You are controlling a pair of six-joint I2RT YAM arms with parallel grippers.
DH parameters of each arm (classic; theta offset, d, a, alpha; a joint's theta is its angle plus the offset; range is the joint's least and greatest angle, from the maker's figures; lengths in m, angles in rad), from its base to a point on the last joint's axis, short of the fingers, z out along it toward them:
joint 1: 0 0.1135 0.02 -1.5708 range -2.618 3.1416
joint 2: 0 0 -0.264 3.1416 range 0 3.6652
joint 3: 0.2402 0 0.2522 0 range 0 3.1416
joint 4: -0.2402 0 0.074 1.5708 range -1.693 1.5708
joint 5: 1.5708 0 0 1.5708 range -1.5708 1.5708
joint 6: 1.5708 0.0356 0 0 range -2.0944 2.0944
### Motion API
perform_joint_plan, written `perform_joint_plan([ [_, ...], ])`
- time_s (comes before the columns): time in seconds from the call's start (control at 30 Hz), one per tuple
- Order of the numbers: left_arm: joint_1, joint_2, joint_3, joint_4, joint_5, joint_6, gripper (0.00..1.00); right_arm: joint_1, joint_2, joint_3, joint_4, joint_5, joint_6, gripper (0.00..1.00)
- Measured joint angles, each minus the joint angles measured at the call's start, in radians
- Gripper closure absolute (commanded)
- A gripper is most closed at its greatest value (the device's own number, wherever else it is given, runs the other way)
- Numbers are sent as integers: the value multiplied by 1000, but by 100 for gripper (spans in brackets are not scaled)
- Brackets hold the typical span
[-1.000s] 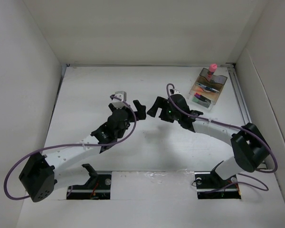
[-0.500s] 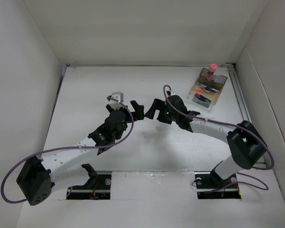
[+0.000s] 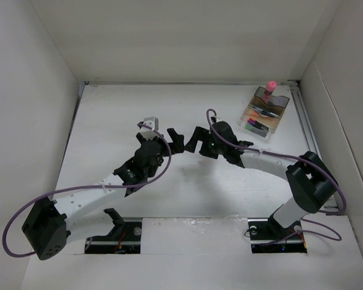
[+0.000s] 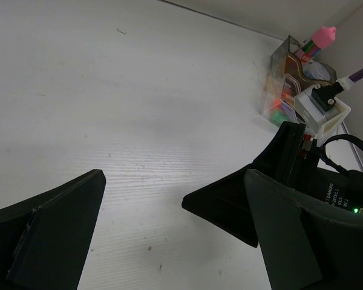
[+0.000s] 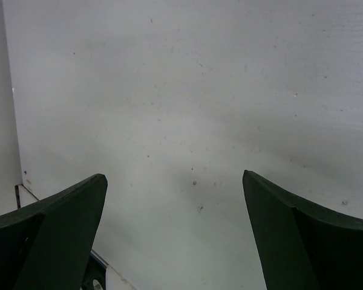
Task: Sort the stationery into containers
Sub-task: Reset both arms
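The smoky-brown organiser (image 3: 265, 113) stands at the far right of the table. It holds the pink-capped bottle (image 3: 270, 87), pens and coloured markers. It also shows in the left wrist view (image 4: 290, 72) with the pink cap (image 4: 322, 35) on top. My left gripper (image 3: 174, 138) is open and empty near the table's middle. My right gripper (image 3: 196, 138) is open and empty, facing the left one a short way apart. Bare table shows between the jaws in both wrist views. The round pot cannot be made out.
White walls enclose the table (image 3: 187, 181) on the left, back and right. The right arm's wrist and cable (image 4: 327, 109) fill the right of the left wrist view. The arm bases (image 3: 115, 232) sit at the near edge.
The left gripper has hardly moved over the last second, and the right gripper has moved a little left toward the left one. Nothing was taken hold of or let go.
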Motion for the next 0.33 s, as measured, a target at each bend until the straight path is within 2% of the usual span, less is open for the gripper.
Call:
perform_joint_plan([
  [0.33, 0, -5, -18, 23, 47, 3, 0, 0, 11, 5, 1, -20, 0, 0],
])
